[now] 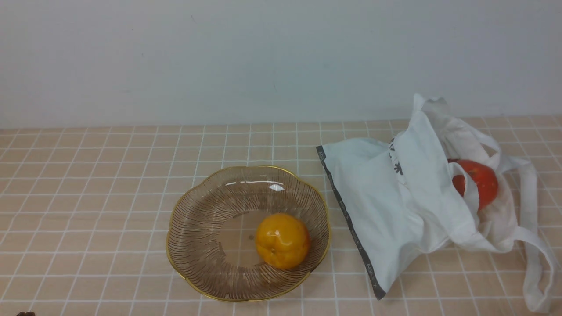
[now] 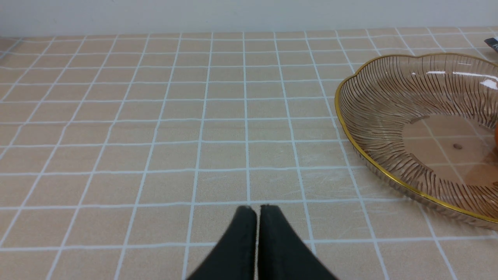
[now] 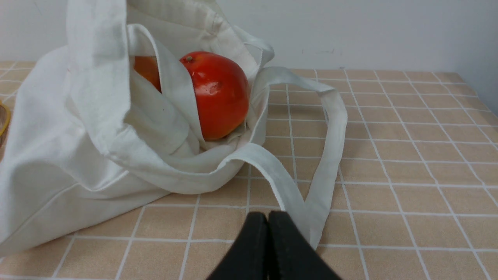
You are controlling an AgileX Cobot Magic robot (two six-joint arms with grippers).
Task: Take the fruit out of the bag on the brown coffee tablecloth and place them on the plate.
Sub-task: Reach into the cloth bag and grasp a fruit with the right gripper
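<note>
The yellow-orange fruit [image 1: 282, 240] lies in the ribbed glass plate [image 1: 206, 219] with a gold rim, in the middle of the brown checked tablecloth [image 1: 88, 197]. The white bag [image 1: 395, 206] lies on its side to the right, mouth facing right. The red-orange fruit [image 1: 480, 182] sits in its mouth, partly behind a strap; it also shows in the right wrist view [image 3: 220, 93]. My left gripper [image 2: 256, 210] is shut and empty over bare cloth, left of the plate [image 2: 389, 116]. My right gripper [image 3: 267, 216] is shut and empty just before the bag's strap [image 3: 295, 194].
A pale wall [image 1: 263, 57] runs along the back of the table. The bag's long straps [image 1: 533, 245] trail to the right near the table's front right corner. Neither gripper shows in the front view.
</note>
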